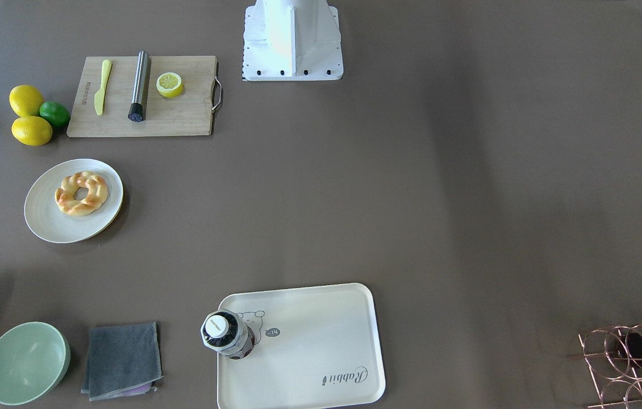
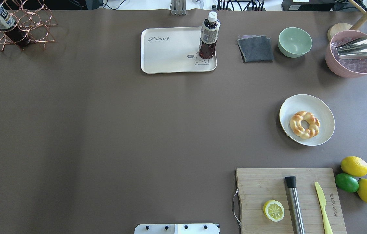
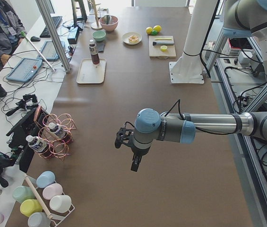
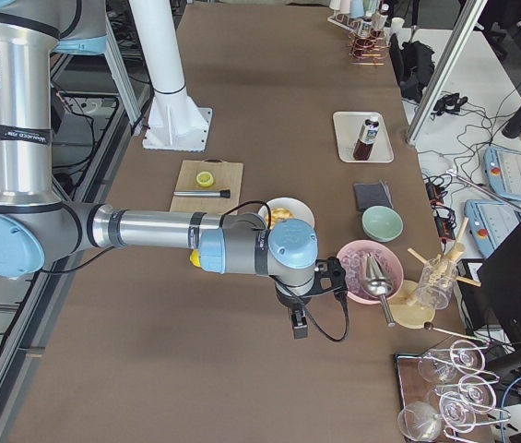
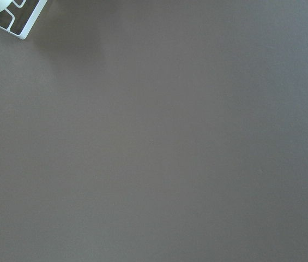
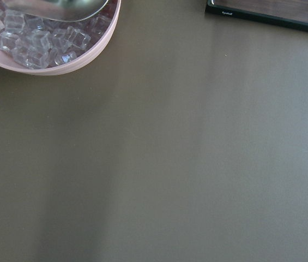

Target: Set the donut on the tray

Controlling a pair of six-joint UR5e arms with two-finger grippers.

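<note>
The braided golden-yellow ring donut (image 2: pixel 304 124) with orange-brown glazed patches lies flat near the middle of a round off-white plate (image 2: pixel 323 107), on the robot's right side of the brown surface (image 2: pixel 105 130). No fingers touch it. The cream-white rectangular tray (image 2: pixel 170 52) with the "Rabbit" script sits well apart from the plate, at the far edge of the surface. It carries 1 thing only: an upright dark-drink bottle with a white cap (image 2: pixel 208 39), standing on the bear print in the corner nearest the plate's side.

Just beside that end of the tray lies a folded grey cloth (image 2: pixel 255 48), then a pale green bowl (image 2: pixel 295 41), then a pink bowl (image 2: pixel 354 70) of clear ice cubes with a metal scoop (image 2: pixel 357 47) resting in it. Nearer the robot than the plate, a wooden cutting board (image 2: pixel 261 185) holds a yellow lemon half (image 2: pixel 273 210), a steel rod (image 2: pixel 295 204) and a yellow plastic knife (image 2: pixel 322 204). Beside the board sit 2 whole lemons and 1 green lime (image 2: pixel 347 182).

The right gripper (image 4: pixel 298 328) hangs above the surface near the pink bowl, the left gripper (image 3: pixel 135 168) above bare surface at the opposite end. Both appear only in side views, so I cannot tell whether their fingers are open or closed.
</note>
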